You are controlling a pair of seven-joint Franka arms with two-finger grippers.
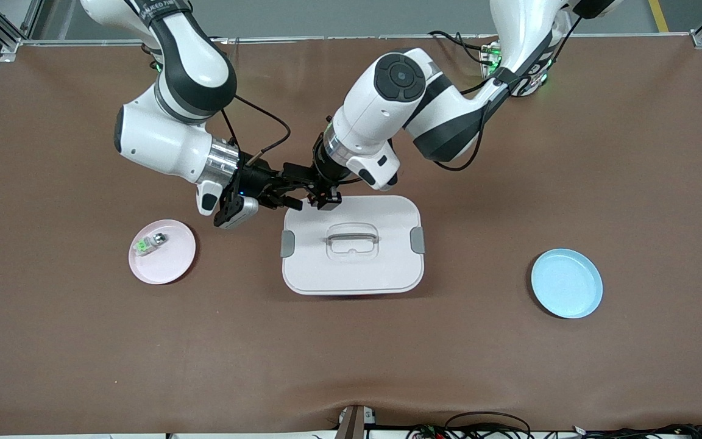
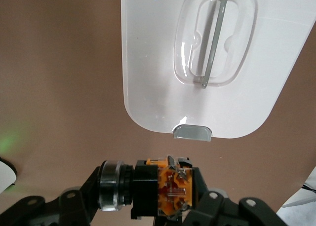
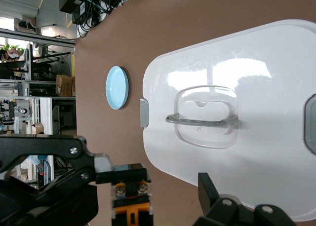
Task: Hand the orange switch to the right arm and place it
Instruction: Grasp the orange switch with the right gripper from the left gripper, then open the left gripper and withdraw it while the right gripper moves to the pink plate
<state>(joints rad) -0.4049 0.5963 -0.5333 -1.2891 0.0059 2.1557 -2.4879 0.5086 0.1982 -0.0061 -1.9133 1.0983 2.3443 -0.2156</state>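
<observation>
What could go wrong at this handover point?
The left gripper holds the orange switch in the air over the corner of the white lidded box. The right gripper brackets it with its fingers apart, so an early release could drop it onto the lid. The switch is fairly wide and both sets of fingers crowd together, so they might collide or the switch might get pinched askew.

Brown mat-covered table (image 1: 631,183) with aluminium frame posts (image 1: 3,24) at its corners.
</observation>
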